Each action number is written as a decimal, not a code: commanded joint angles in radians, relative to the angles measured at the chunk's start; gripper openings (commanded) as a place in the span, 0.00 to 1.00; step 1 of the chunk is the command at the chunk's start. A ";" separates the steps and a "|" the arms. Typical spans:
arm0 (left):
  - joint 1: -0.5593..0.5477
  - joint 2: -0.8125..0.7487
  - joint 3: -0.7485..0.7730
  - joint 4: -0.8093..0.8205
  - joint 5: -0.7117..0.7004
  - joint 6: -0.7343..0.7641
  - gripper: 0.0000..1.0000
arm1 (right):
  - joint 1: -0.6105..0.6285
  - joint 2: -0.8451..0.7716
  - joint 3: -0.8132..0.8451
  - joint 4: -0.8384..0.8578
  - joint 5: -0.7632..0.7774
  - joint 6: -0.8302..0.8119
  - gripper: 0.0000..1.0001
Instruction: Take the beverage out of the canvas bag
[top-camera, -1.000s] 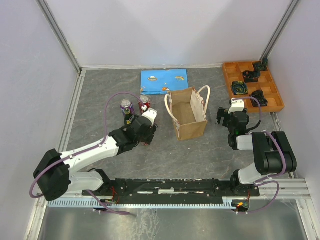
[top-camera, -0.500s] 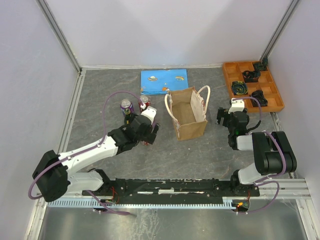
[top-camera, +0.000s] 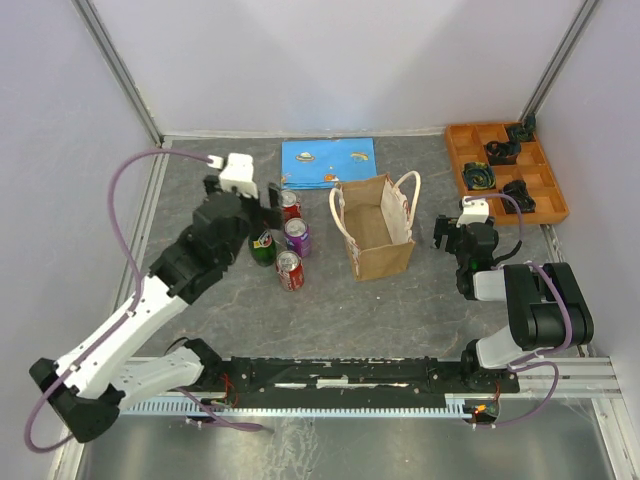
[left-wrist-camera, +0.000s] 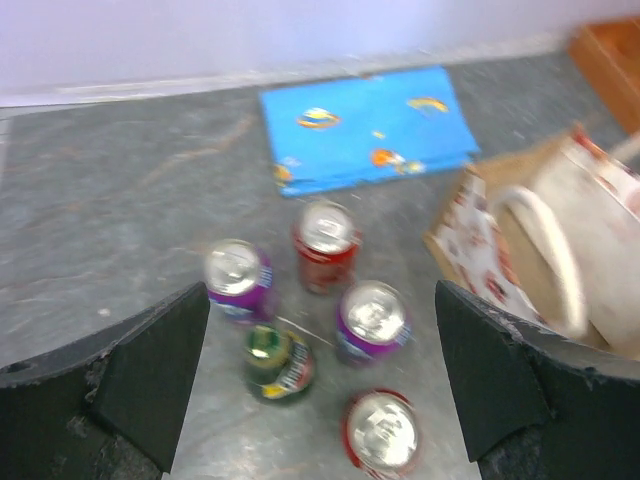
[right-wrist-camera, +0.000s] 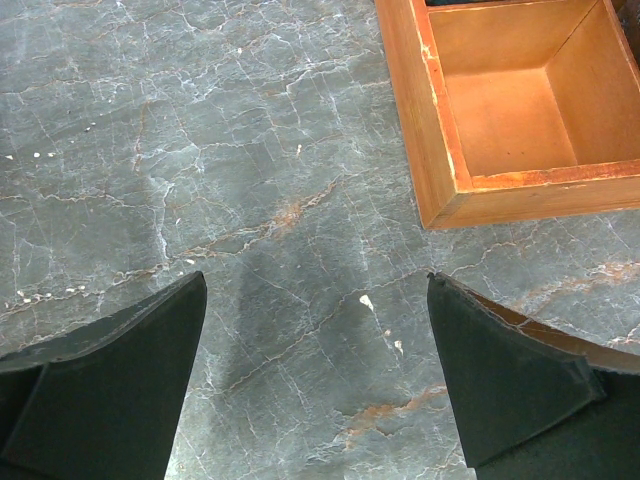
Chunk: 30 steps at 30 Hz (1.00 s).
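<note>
Left claw (left-wrist-camera: 322, 292) released and risen to upper left; red can (top-camera: 288, 270) stands free, left of canvas bag (top-camera: 380, 240). Bag looks empty; extraction probably done.

Canvas bag (left-wrist-camera: 475, 235) blurry (right side off-frame)

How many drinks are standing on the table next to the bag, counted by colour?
purple cans: 2
red cans: 2
green drink: 1
Total: 5
</note>
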<state>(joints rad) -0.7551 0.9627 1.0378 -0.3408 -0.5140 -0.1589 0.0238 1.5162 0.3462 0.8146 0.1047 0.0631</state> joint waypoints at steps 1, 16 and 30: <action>0.248 0.012 0.056 0.020 0.092 0.056 0.99 | -0.003 -0.004 0.024 0.041 -0.008 -0.005 0.99; 1.018 0.197 0.065 0.102 0.557 -0.016 0.99 | -0.002 -0.004 0.024 0.041 -0.008 -0.005 0.99; 1.017 0.123 -0.060 0.185 0.543 -0.072 0.99 | -0.003 -0.003 0.024 0.041 -0.008 -0.005 0.99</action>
<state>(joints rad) 0.2588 1.1297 0.9901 -0.2230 0.0357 -0.1864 0.0238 1.5162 0.3462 0.8146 0.1043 0.0631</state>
